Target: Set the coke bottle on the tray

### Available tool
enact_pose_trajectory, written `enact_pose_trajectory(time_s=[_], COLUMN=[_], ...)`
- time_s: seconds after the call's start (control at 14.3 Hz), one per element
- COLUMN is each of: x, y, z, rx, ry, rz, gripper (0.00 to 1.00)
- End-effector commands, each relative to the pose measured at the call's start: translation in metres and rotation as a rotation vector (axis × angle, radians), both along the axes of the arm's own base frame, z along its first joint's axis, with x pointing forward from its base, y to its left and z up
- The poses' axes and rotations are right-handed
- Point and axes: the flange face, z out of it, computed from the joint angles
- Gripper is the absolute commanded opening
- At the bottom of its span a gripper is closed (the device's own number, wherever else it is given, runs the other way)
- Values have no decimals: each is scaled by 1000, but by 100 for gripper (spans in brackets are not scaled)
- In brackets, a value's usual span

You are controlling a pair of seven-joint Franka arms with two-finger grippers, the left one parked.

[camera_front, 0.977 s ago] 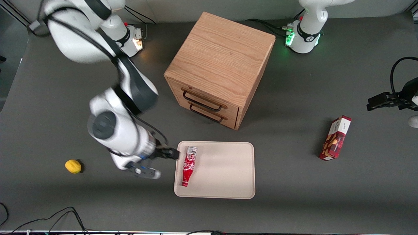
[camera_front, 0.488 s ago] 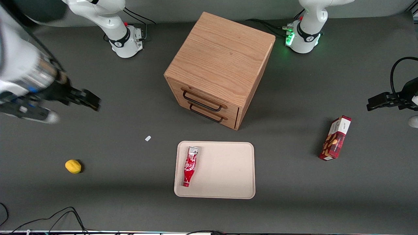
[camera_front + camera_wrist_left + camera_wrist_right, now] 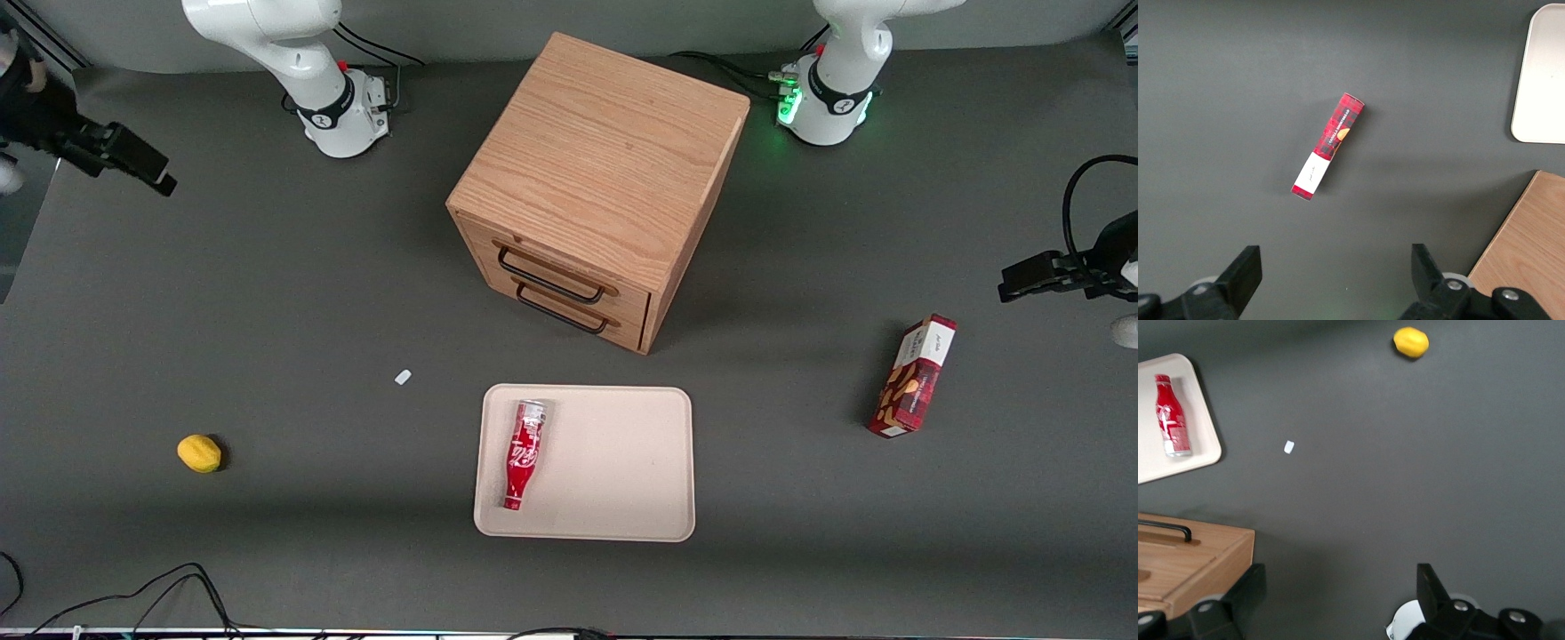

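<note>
The coke bottle (image 3: 523, 453) lies on its side on the cream tray (image 3: 613, 471), near the tray's short edge toward the working arm's end, with its silvery base pointing to the wooden cabinet. Both also show in the right wrist view: the bottle (image 3: 1170, 417) and the tray (image 3: 1201, 443). My right gripper (image 3: 153, 174) is open and empty. It hangs high above the table at the working arm's end, much farther from the front camera than the tray. Its fingers (image 3: 1248, 587) frame bare table, and the gripper (image 3: 1338, 593) holds nothing.
A wooden two-drawer cabinet (image 3: 605, 178) stands mid-table, farther from the camera than the tray. A yellow lemon (image 3: 199, 453) and a small white scrap (image 3: 403, 377) lie toward the working arm's end. A red snack box (image 3: 914, 377) lies toward the parked arm's end.
My right gripper has left the tray's edge and swung up and away to the working arm's end of the table. The bottle stays on the tray, shifted slightly.
</note>
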Motion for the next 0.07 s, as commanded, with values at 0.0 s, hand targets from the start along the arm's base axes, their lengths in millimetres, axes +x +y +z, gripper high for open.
enact_pose_trajectory(time_s=[0.0], x=[-5], y=[3], z=[-4], rx=[25], ry=[-19], rz=[-6], gripper=[100])
